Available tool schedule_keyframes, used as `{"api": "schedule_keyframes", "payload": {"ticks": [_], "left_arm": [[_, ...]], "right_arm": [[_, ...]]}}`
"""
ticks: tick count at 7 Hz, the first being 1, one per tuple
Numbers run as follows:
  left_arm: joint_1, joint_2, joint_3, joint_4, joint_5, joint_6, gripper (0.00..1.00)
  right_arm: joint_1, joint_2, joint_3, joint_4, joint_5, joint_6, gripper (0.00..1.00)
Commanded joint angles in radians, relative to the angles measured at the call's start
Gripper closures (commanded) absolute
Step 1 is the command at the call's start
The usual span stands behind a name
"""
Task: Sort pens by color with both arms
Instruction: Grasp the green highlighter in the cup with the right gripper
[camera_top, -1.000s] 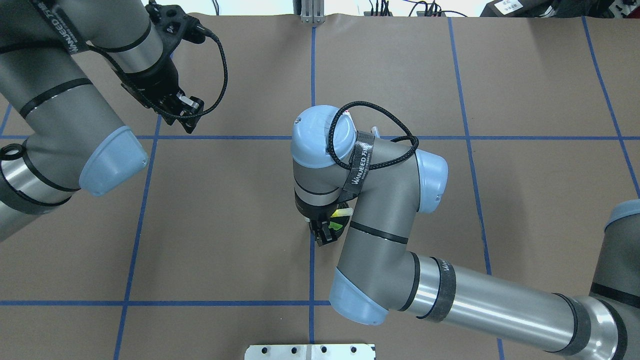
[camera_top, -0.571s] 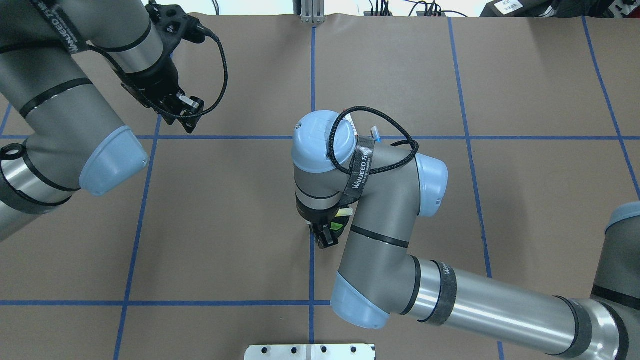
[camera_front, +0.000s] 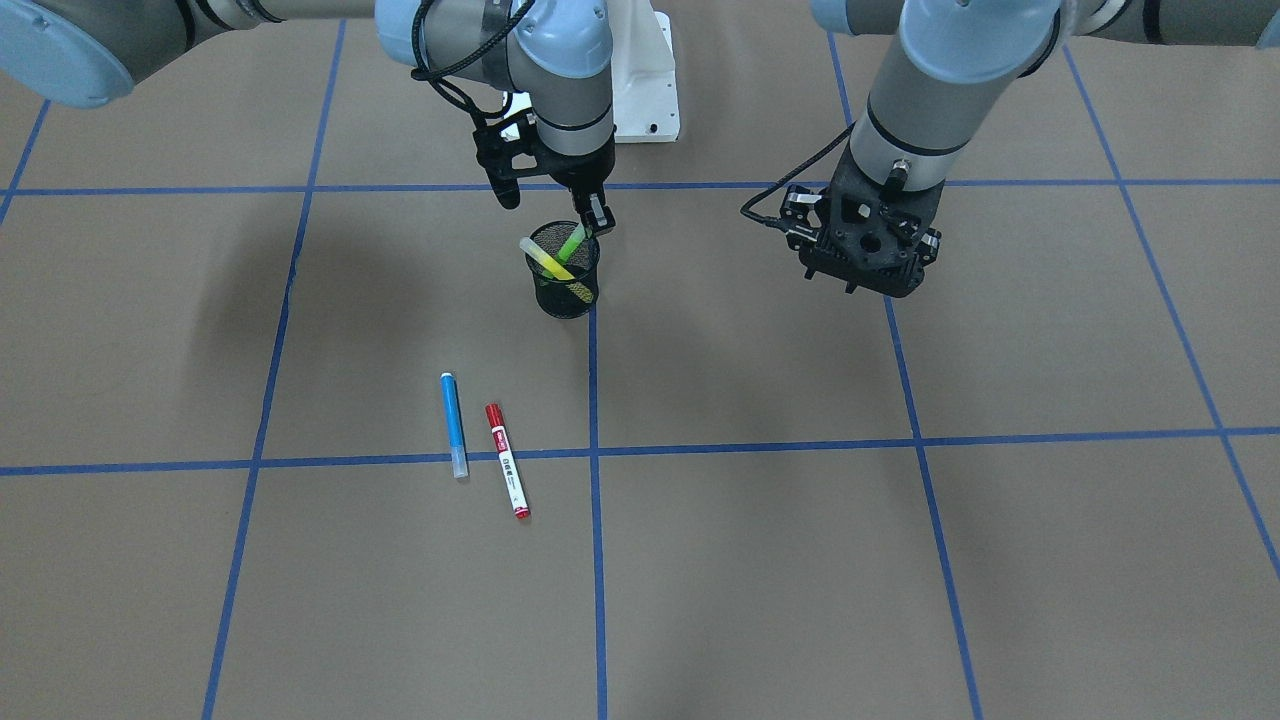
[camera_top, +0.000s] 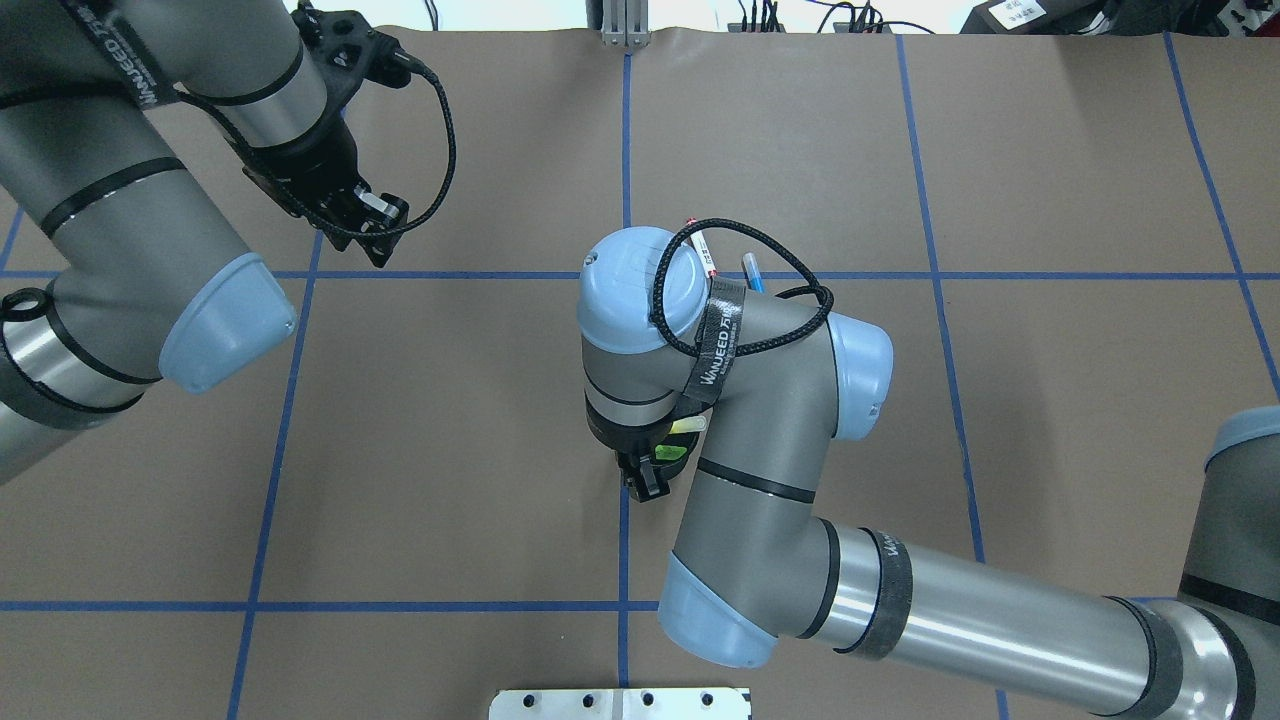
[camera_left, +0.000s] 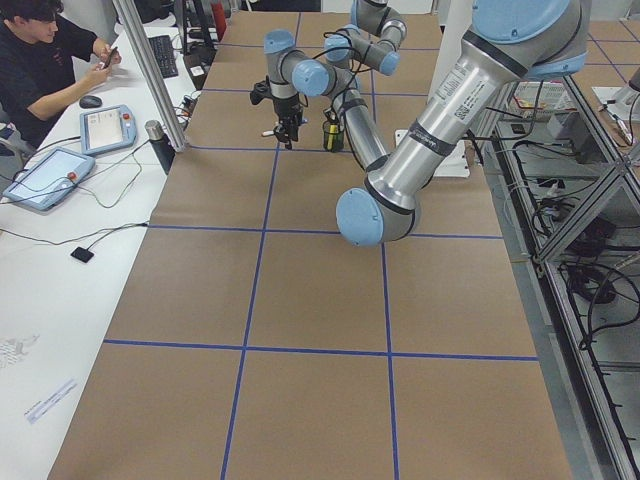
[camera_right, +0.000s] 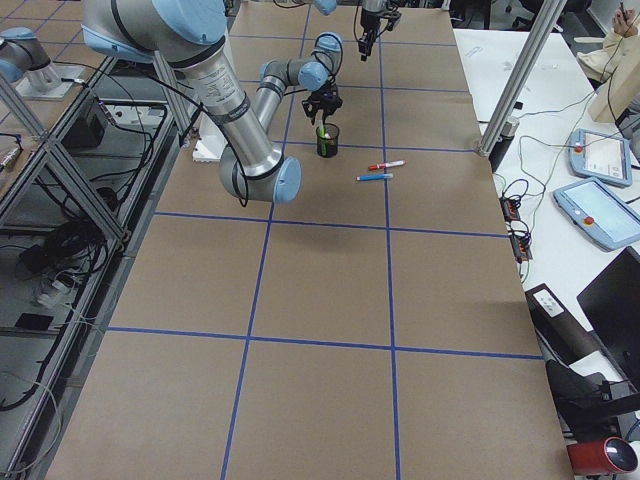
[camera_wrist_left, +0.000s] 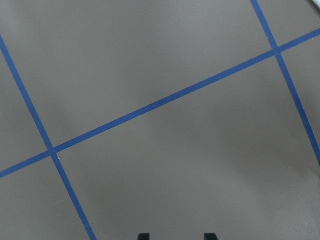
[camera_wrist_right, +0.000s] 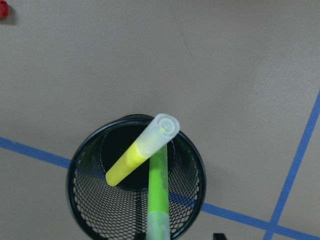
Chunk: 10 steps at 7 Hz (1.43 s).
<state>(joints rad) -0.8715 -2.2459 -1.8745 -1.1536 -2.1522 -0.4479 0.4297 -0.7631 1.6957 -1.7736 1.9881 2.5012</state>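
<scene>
- The slim blue plastic pen (camera_front: 453, 425) and the white-bodied pen with red cap and ends (camera_front: 507, 460) lay side by side, not touching, across a blue tape line (camera_front: 750, 447) on the brown paper table (camera_front: 800, 560). In the overhead view, the grey tubular right arm (camera_top: 760, 400) hid all but their tips.
- Behind them, the black cylindrical wire-mesh cup (camera_front: 565, 292) held the yellow pen (camera_front: 545, 262) and light green pen (camera_front: 571, 242), crossed, translucent caps upward.
- The right gripper (camera_top: 646, 478) hovered just above the cup, jaws parted, gripping nothing. Its wrist view showed two fingertips (camera_wrist_right: 218, 235), clear of the light green pen.
- The left gripper (camera_wrist_left: 176, 235) hung above the table, well apart from the cup, jaws partly open, empty.
</scene>
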Motion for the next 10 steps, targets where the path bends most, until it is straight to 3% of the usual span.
{"api": "schedule_keyframes", "payload": {"ticks": [1,3,4,7,10], "left_arm": [[0.000,0.000,0.000,0.000,0.006,0.000,0.53],[0.003,0.000,0.003,0.000,0.012,0.000,0.53],[0.011,0.000,0.003,0.000,0.012,-0.002,0.53],[0.013,0.000,0.003,0.000,0.014,-0.003,0.53],[0.014,0.000,0.003,0.000,0.018,-0.005,0.53]], "right_arm": [[0.000,-0.004,0.001,0.000,0.000,-0.001,0.62],[0.000,-0.009,0.001,0.002,0.001,-0.001,0.64],[0.000,-0.007,0.002,0.000,0.001,-0.001,0.78],[0.000,-0.019,0.022,0.000,0.006,-0.002,1.00],[0.012,-0.015,0.080,-0.009,0.012,-0.002,1.00]]}}
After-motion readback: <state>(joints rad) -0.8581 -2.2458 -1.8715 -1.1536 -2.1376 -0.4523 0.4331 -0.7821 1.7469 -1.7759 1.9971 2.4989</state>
